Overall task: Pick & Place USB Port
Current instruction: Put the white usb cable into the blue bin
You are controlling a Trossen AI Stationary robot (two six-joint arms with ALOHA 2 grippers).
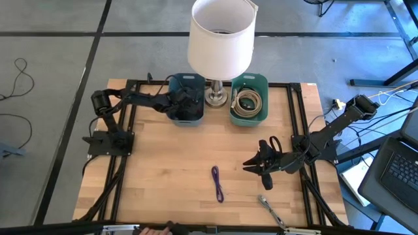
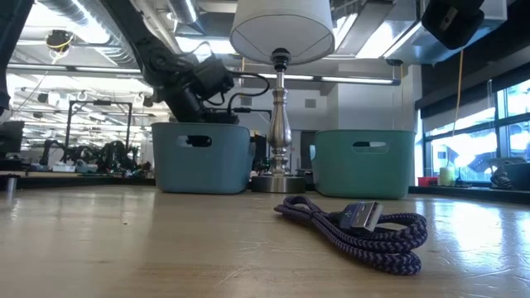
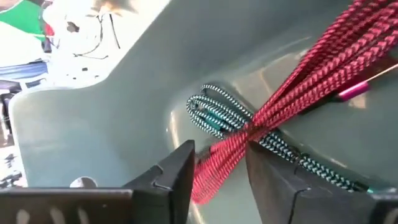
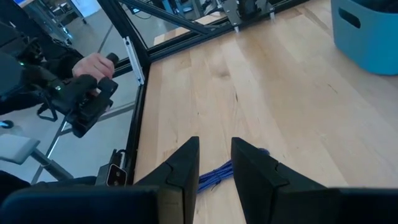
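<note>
My left gripper [image 3: 221,163] reaches down into the blue bin [image 1: 186,98] at the table's far side. Its fingers stand open on either side of a red braided cable [image 3: 292,81]. That cable lies on the bin's floor across a teal-and-white cable [image 3: 214,112]. A purple braided USB cable [image 1: 217,183] lies coiled on the wooden table near its front middle, its metal plug [image 2: 362,217] showing. My right gripper [image 1: 261,163] hovers right of the purple cable [image 4: 217,177], open by a narrow gap, with nothing between its fingers. My left gripper comes slanting down from above into the bin, and the red cable's near end [image 3: 208,177] passes between its two fingers. I cannot tell whether either finger touches it. The cable rests on the bin's floor.
A green bin [image 1: 249,98] holding a beige coiled cable stands right of a lamp [image 1: 221,39] at the far middle. A grey cable [image 1: 271,212] lies near the front right edge. A person's hand [image 4: 93,65] grips a controller beyond the table's frame.
</note>
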